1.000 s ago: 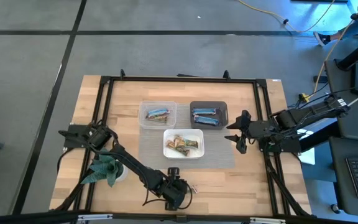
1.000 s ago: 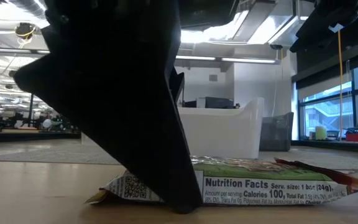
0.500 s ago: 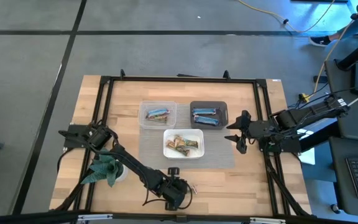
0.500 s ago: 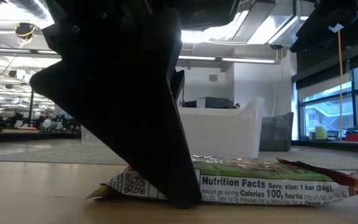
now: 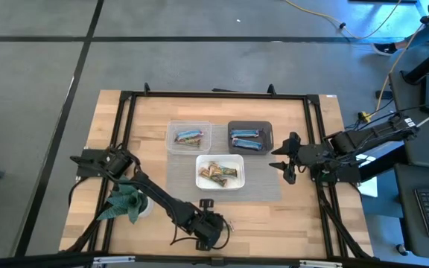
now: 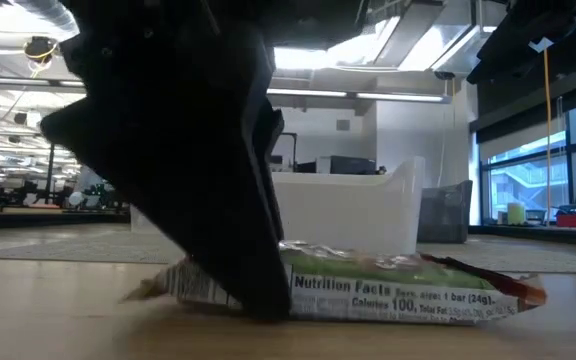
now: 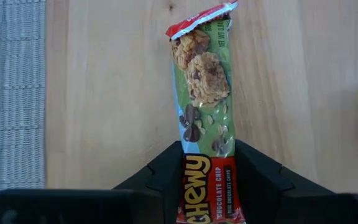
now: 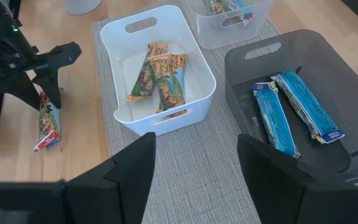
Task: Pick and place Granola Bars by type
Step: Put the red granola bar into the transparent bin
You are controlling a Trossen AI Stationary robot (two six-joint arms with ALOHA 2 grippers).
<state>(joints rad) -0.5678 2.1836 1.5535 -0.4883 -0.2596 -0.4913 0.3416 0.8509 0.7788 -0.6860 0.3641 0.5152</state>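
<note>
One green-and-red "Chewy" granola bar (image 7: 205, 93) lies on the bare wood near the table's near edge (image 5: 230, 223), and it also shows in the low view (image 6: 388, 290). My left gripper (image 7: 208, 186) stands over it (image 5: 214, 229), shut on its red end. My right gripper (image 8: 196, 163) waits open at the mat's right side (image 5: 284, 159). Other tan and green bars (image 8: 160, 74) lie in the white tub (image 5: 220, 172). Blue bars (image 8: 291, 106) lie in the dark tub (image 5: 250, 137). The clear tub (image 5: 189, 137) holds more bars. My left gripper pinches the bar's red "Chewy" end (image 7: 207, 177) between its two fingers (image 7: 166, 177), which come from above and lie across the bar's width. The bar lies level and low over the wood (image 6: 398, 300). Whether it is lifted clear, I cannot tell.
The three tubs stand on a grey mat (image 5: 263, 186) at the table's middle. A green paper plant figure (image 5: 127, 201) stands near the left edge beside my left arm. A black frame (image 5: 315, 134) runs around the table. Bare wood (image 5: 274, 223) lies right of the bar.
In the low view my left gripper's finger and the bar have shifted together a little toward the table's left. The bar has stayed level and low over the wood. My right arm has kept still.
</note>
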